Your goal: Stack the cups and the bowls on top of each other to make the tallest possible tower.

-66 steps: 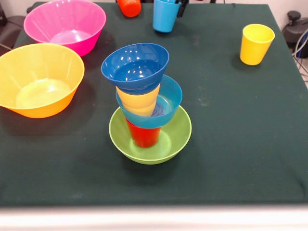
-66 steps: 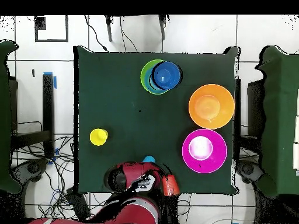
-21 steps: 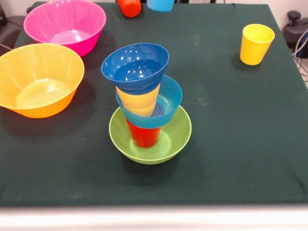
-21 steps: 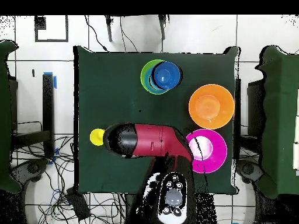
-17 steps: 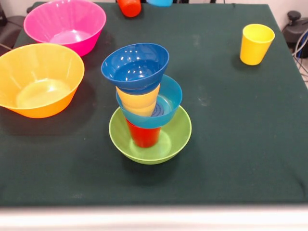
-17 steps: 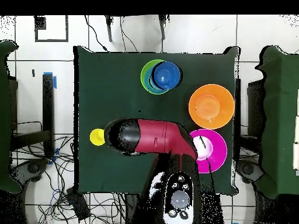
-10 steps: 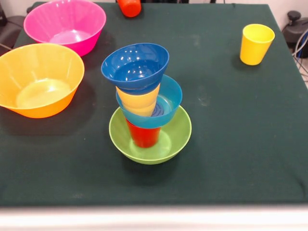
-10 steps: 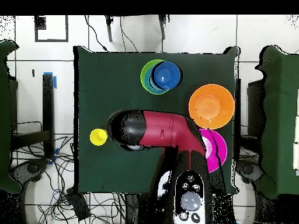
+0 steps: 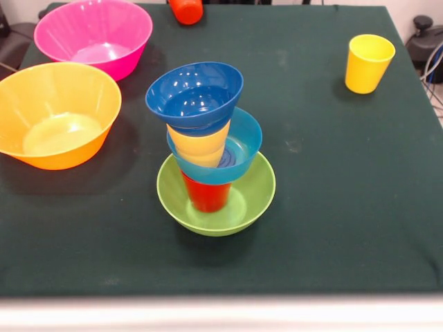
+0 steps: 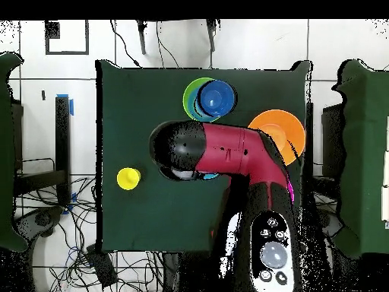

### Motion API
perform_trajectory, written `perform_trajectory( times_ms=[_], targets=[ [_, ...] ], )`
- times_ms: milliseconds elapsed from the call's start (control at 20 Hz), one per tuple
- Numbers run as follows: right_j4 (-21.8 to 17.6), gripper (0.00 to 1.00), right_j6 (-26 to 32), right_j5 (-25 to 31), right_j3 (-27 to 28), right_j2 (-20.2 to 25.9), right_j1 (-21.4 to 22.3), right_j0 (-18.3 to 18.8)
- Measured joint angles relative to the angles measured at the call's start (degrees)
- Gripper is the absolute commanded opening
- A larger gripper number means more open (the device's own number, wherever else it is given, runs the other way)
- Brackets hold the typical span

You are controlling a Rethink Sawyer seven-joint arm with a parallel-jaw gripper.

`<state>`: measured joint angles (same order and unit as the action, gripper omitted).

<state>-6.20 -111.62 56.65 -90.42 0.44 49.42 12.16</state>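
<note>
The tower stands mid-table: a green bowl [image 9: 249, 200] holds a red cup [image 9: 206, 197], then a light blue bowl [image 9: 243, 142], a yellow cup [image 9: 199, 146] and a dark blue bowl [image 9: 195, 93] on top, leaning left. From overhead the tower [image 10: 210, 99] lies just beyond the arm's wrist [image 10: 181, 149]. The gripper is hidden under the wrist. A sliver of the light blue cup [image 10: 210, 176] shows beneath it, held above the table. The front view shows no arm.
A pink bowl [image 9: 93, 34] and a yellow-orange bowl [image 9: 55, 114] sit at the left. An orange cup [image 9: 187, 10] lies on its side at the far edge and a yellow cup [image 9: 369, 62] stands at the right. From overhead the arm covers most of the pink bowl [image 10: 289, 190].
The light blue cup has left its spot at the table's far edge. The arm has swung out from the base over the table toward the tower, now covering the pink bowl.
</note>
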Motion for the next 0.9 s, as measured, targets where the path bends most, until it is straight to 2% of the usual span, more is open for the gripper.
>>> perform_trajectory(
  times_ms=[500, 900],
  targets=[
    [-0.53, 0.0, 0.01, 1.69, 6.24, 4.25, -1.11, 4.99],
    [-3.62, 0.0, 0.02, 2.97, 12.9, 7.34, -4.3, 7.74]
  ],
)
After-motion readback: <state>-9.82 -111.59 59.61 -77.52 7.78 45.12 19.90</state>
